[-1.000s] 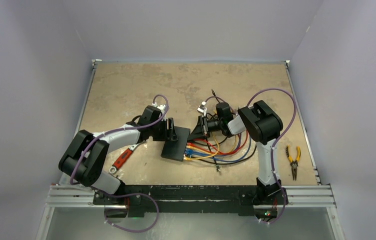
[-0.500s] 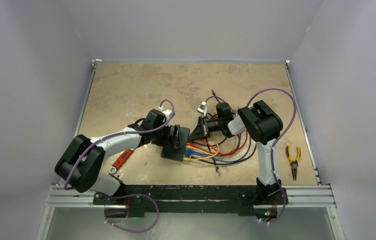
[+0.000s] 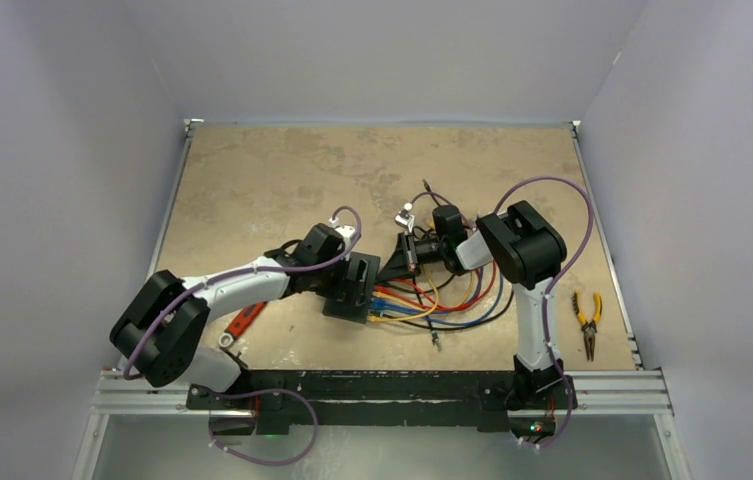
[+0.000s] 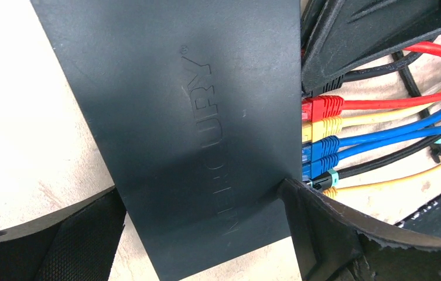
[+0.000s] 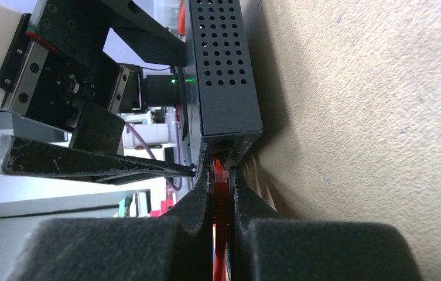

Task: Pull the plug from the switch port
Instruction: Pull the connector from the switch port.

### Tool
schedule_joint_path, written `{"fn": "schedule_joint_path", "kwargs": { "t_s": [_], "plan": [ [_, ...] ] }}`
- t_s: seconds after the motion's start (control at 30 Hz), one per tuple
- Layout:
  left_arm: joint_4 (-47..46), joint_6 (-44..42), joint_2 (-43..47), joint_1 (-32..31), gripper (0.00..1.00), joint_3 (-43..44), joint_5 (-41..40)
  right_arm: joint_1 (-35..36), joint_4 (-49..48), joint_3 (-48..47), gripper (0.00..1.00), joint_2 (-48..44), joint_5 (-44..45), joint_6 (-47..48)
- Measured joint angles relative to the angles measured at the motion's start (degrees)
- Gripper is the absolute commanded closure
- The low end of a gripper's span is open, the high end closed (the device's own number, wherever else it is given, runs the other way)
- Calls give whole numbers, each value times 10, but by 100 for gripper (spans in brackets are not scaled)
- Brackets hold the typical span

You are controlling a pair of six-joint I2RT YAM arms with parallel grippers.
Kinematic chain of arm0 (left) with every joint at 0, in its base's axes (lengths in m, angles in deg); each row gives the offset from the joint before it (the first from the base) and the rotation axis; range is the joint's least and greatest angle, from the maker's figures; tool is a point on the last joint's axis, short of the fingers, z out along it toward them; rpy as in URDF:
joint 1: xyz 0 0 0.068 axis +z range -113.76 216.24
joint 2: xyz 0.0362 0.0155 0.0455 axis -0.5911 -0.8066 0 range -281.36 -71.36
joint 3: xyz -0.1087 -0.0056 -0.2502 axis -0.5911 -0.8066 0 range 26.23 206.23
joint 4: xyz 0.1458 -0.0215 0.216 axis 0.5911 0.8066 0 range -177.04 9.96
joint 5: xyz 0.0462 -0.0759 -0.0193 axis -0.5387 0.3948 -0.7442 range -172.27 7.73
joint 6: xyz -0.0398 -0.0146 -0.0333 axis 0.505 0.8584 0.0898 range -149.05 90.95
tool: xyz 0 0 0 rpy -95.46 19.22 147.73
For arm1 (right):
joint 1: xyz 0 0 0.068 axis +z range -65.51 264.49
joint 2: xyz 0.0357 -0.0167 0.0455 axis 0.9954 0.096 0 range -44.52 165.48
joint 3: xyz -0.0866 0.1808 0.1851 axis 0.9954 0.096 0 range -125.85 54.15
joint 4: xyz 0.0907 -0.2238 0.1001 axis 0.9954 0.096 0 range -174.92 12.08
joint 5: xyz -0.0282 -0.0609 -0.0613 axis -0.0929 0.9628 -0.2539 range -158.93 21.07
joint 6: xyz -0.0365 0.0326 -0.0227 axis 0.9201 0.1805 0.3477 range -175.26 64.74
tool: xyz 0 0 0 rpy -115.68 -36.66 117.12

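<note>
The switch (image 3: pixel 354 292) is a flat matte black box lying mid-table, with coloured plugs along its right edge. In the left wrist view the switch (image 4: pixel 194 117) fills the frame, with a red plug (image 4: pixel 322 107), a yellow plug (image 4: pixel 322 127) and blue plugs (image 4: pixel 321 146) in its sockets. My left gripper (image 3: pixel 357 280) is open, and its jaws straddle the switch's near end (image 4: pixel 203 234). My right gripper (image 3: pixel 399 258) is at the switch's far right corner. In the right wrist view it (image 5: pixel 222 175) is shut on a red plug (image 5: pixel 221 196) right at the switch's (image 5: pixel 221 70) port edge.
A bundle of red, blue, yellow and black cables (image 3: pixel 447 298) loops on the table right of the switch. Yellow-handled pliers (image 3: pixel 586 320) lie near the right edge. A red-handled tool (image 3: pixel 242 322) lies beside my left arm. Walls enclose the table.
My left gripper has opened wider and turned a little at the switch. The right arm and the switch have not visibly moved.
</note>
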Motion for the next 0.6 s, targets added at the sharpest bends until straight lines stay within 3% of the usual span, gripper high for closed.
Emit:
{"fn": "schedule_joint_path", "kwargs": {
  "t_s": [0.6],
  "plan": [
    [92, 5, -10, -111, 0, 74, -200, 0, 3, 0, 100, 0, -2, 8]
  ]
}}
